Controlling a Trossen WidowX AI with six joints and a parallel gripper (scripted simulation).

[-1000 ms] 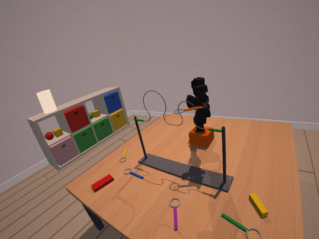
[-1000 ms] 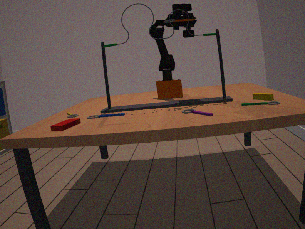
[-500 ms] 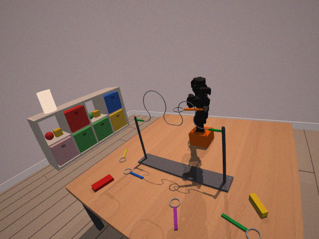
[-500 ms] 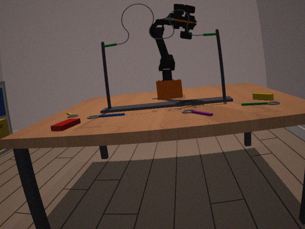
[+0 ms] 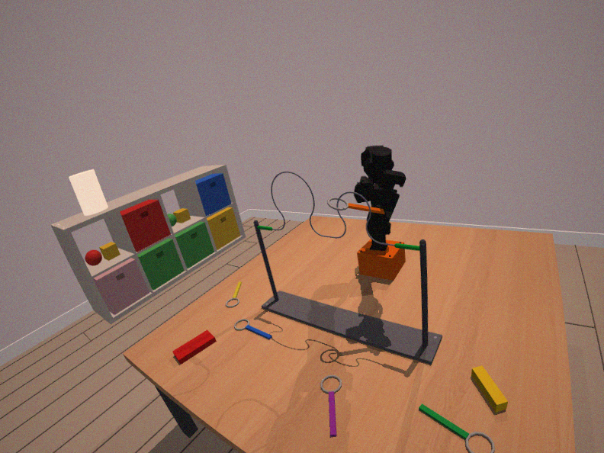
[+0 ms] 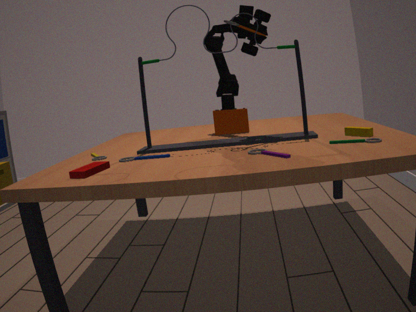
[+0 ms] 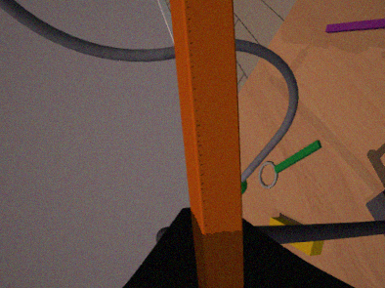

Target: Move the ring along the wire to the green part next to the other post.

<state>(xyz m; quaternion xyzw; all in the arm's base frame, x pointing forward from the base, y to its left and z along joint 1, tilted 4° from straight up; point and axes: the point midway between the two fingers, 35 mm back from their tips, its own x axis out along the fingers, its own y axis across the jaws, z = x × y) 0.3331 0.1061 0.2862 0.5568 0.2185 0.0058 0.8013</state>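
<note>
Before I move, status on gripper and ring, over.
Gripper shut on orange handle. Ring at grey wire's middle stretch, contact unclear. Grey wire curves close by handle.

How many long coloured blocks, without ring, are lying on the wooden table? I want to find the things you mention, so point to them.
2: a red block (image 5: 194,346) (image 6: 89,170) near the left edge; a yellow block (image 5: 489,390) (image 6: 359,131) (image 7: 314,247) on the right.
</note>
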